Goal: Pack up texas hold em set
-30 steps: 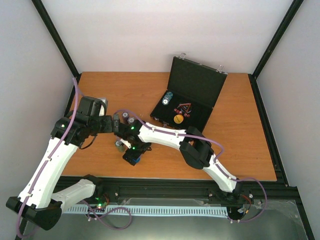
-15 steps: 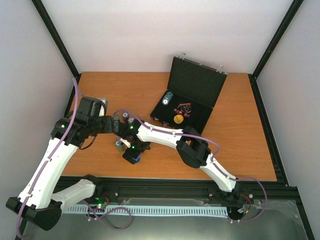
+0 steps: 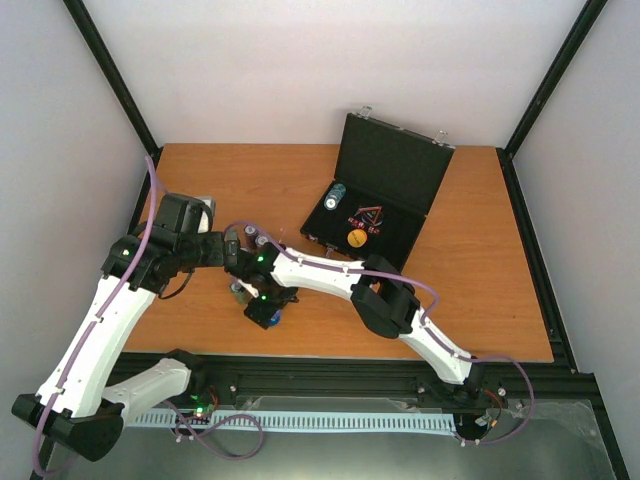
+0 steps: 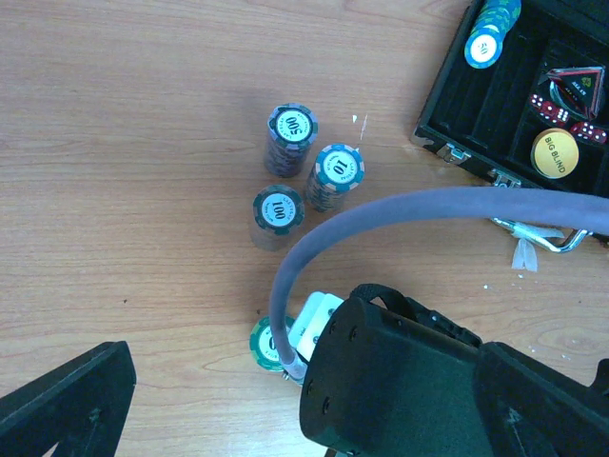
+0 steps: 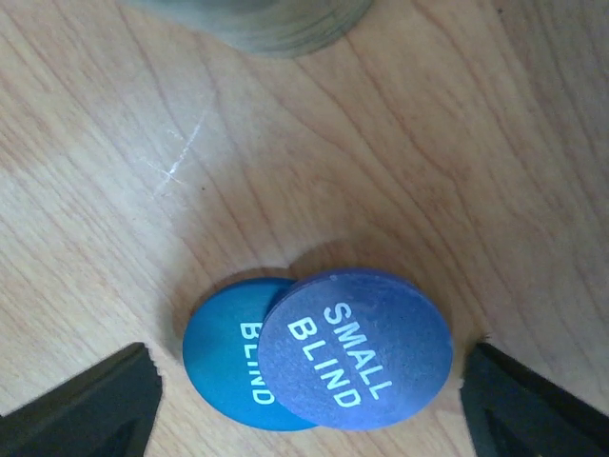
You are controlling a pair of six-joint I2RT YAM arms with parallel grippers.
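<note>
**Picture desk:** What has changed at the left of the desk (image 3: 220,180)?

**Me:** Little, and it is all mine. My left gripper (image 3: 230,250) hangs wide open, holding nothing, near three upright chip stacks (image 4: 291,133). A fourth, green-topped stack (image 4: 265,343) stands apart from them, close by my other wrist. Over the last second my right arm (image 3: 330,272) has edged a shade leftward. My right gripper (image 5: 309,381) straddles two flat discs lying on the wood: the SMALL BLIND disc (image 5: 354,347) overlaps a blue disc (image 5: 221,367) that shows only the word BLIND. The fingers (image 5: 86,405) are spread to either side and touch neither.

**Picture desk:** And the case?

**Me:** The black case (image 3: 385,195) stands open well to the right, toward the back of the desk. Already inside are one chip stack (image 4: 490,38), the red-black triangle (image 4: 574,86), the red dice (image 4: 547,107) and the BIG BLIND disc (image 4: 554,152).

**Picture desk:** What does that mean for packing?

**Me:** I judge that picking up a blind disc comes next. Because the two overlap, the top one may slide rather than lift. Four stacks and both discs are still outside the case.
</note>
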